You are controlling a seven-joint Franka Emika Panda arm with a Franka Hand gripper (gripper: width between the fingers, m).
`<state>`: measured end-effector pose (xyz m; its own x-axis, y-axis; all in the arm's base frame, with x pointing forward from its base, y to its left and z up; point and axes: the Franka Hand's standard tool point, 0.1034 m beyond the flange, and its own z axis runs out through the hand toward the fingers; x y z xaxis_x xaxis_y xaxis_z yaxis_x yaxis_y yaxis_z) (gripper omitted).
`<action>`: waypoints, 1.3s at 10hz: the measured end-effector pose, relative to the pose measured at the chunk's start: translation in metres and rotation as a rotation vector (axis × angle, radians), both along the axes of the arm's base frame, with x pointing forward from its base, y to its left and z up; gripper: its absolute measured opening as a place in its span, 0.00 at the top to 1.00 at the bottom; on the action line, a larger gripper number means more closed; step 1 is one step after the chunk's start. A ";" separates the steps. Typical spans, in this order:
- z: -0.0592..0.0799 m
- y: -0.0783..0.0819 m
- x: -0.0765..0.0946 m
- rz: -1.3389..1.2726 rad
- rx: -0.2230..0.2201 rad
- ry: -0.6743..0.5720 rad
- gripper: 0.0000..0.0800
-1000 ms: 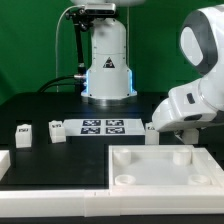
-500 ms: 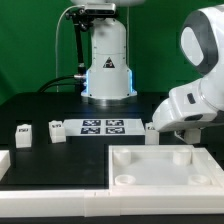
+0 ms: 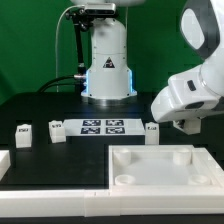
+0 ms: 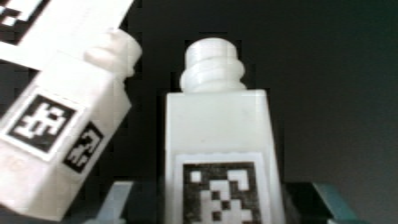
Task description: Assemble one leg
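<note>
At the exterior view's right, the gripper (image 4: 217, 200) is closed, fingers gripping an upright leg (image 4: 217, 120); a second leg (image 4: 71, 110) tilts just beside it.

tilted second leg (image 4: 68, 105) crowding just beside upright leg (image 4: 217, 130), narrow dark gap between

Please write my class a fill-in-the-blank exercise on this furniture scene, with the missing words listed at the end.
1. In the exterior view, ____ legs stand to the exterior view's left of the marker board.
2. The white panel lies on a ____ table.
3. In the wrist view, the middle leg stands ____ while the other leg leans.
Missing words: two; black; upright.
</note>
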<state>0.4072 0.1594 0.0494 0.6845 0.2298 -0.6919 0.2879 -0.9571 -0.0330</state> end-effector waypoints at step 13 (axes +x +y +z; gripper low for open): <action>0.056 -0.030 0.057 -0.012 0.267 -0.902 0.64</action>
